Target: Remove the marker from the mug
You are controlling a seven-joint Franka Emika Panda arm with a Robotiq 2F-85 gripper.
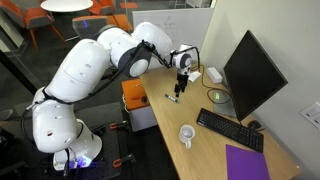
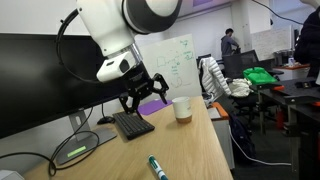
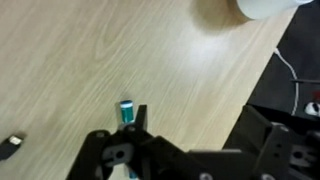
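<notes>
The marker point(image 2: 157, 167), a short dark teal stick, lies flat on the wooden table, outside the mug. It also shows in an exterior view point(image 1: 174, 98) and in the wrist view point(image 3: 127, 112). The white mug point(image 1: 187, 134) stands upright further along the table in both exterior views point(image 2: 181, 108); only its edge shows at the top of the wrist view point(image 3: 265, 8). My gripper point(image 2: 141, 97) hangs open and empty above the table near the marker point(image 1: 181, 78). In the wrist view the marker's end lies beside one finger of the gripper point(image 3: 193, 115).
A black keyboard point(image 1: 230, 130) and a dark monitor point(image 1: 250, 75) stand along one side of the table. A purple notebook point(image 1: 247, 162) lies at the near end. A white power brick point(image 1: 212, 75) sits at the far end. A small black object point(image 3: 12, 146) lies on the wood.
</notes>
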